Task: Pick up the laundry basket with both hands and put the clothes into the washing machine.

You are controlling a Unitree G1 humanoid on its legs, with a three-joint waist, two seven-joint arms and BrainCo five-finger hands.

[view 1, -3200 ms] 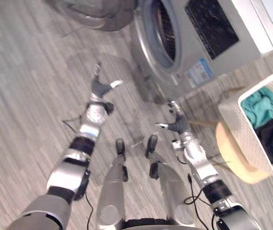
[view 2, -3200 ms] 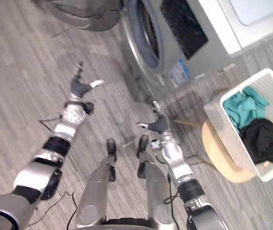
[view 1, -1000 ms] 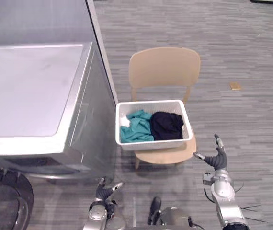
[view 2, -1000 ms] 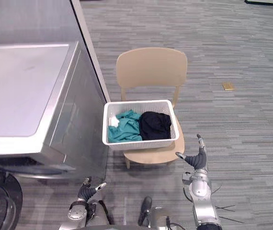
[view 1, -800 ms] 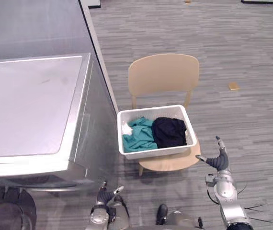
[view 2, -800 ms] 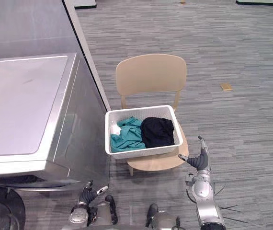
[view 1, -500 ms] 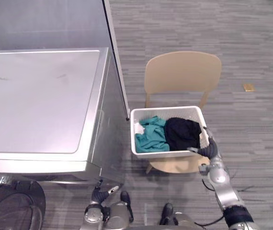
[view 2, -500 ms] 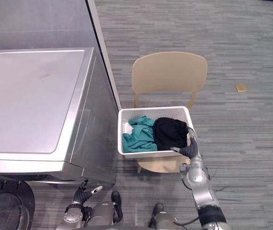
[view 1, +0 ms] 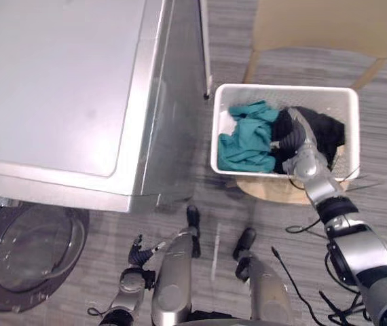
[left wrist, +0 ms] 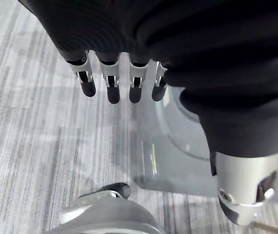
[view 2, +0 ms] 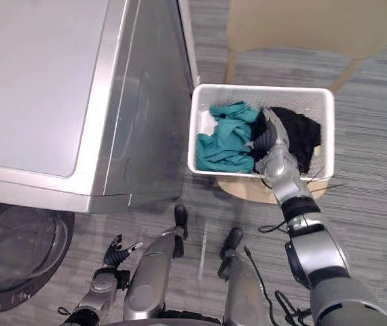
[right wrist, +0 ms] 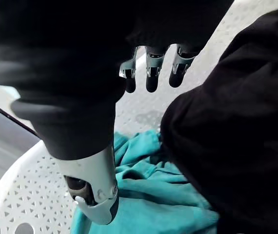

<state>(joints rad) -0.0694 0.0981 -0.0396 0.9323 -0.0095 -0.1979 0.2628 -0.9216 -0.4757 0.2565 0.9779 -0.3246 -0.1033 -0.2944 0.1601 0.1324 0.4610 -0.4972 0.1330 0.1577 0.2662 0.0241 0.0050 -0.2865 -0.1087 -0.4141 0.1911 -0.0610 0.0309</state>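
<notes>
Laundry basket judged light, rigid; grip rims at 3 and 9 o'clock. Right hand and left hand spread.

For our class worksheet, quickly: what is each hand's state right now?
Left hand: open, holding nothing, low near the floor.
Right hand: open, over the clothes in the laundry basket, gripping nothing.

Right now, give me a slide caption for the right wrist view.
Open right hand over the black garment and teal garment inside the white laundry basket.
</notes>
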